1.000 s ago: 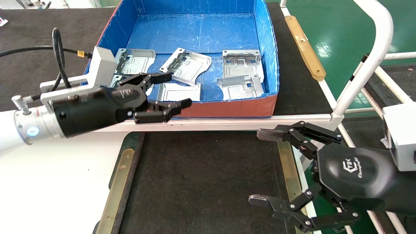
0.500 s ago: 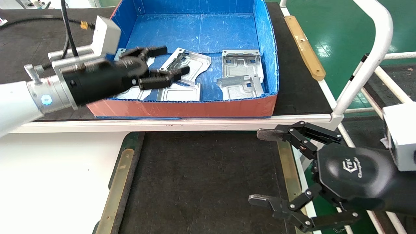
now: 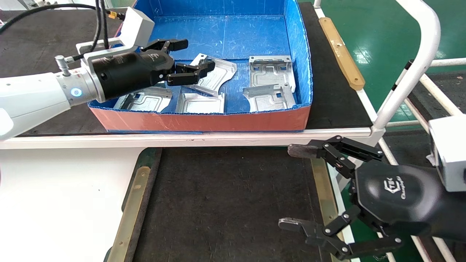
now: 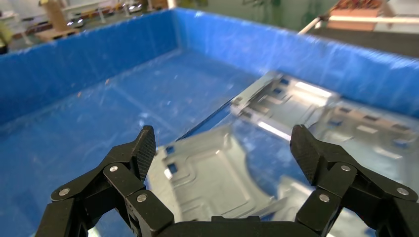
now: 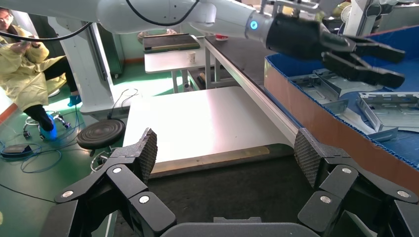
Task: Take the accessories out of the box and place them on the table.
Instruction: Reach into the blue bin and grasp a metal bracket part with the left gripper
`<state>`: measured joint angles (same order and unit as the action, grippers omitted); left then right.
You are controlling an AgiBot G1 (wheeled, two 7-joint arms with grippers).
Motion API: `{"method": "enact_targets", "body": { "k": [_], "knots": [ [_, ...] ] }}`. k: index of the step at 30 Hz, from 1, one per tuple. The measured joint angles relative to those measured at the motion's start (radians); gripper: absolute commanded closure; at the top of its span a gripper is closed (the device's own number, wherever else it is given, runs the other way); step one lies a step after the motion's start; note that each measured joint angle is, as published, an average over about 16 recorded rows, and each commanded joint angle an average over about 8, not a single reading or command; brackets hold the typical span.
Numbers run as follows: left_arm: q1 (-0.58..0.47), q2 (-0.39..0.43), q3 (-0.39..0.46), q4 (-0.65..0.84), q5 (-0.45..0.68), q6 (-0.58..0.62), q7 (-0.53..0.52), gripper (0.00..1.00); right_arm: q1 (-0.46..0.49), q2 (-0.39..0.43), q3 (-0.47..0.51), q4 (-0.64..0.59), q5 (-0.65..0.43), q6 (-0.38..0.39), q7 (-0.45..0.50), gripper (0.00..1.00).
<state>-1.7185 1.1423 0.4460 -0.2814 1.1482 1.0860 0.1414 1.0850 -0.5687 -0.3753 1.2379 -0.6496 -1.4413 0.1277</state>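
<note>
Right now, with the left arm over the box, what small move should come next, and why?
Probably lower the left gripper onto the tilted plate under it. Its fingers are open and empty, hovering above that plate inside the box, and the table mat has no plates yet. The right gripper is parked open by the mat's right strip.

Accessories (image 3: 270, 71): bare stamped sheet metal, silver-grey with a dull sheen and embossed ridges; box (image 3: 204, 122): fluted corrugated plastic, scuffed blue inside, matt orange-red outside. Table (image 3: 225, 203): matt black felt-like mat, fibrous, flanked by brass-coloured metal strips (image 3: 131, 209) with a satin finish. Left gripper (image 3: 193, 58) and right gripper (image 3: 293, 187): semi-gloss black plastic shells, finger pads (image 4: 146, 145) finely cross-hatched
</note>
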Motion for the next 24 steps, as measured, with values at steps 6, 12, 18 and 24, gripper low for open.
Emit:
{"method": "enact_targets", "body": {
  "k": [6,12,18,24],
  "knots": [
    [-0.023,0.029,0.005,0.097,0.015,-0.053,0.064,0.0,0.0,0.0,0.0,0.0,0.0,0.0,0.0,0.0],
    [-0.04,0.048,0.005,0.169,0.021,-0.101,0.108,0.0,0.0,0.0,0.0,0.0,0.0,0.0,0.0,0.0],
    [-0.052,0.062,0.003,0.218,0.021,-0.134,0.13,0.0,0.0,0.0,0.0,0.0,0.0,0.0,0.0,0.0],
    [-0.059,0.07,0.003,0.248,0.021,-0.146,0.138,0.0,0.0,0.0,0.0,0.0,0.0,0.0,0.0,0.0]
  ]
}}
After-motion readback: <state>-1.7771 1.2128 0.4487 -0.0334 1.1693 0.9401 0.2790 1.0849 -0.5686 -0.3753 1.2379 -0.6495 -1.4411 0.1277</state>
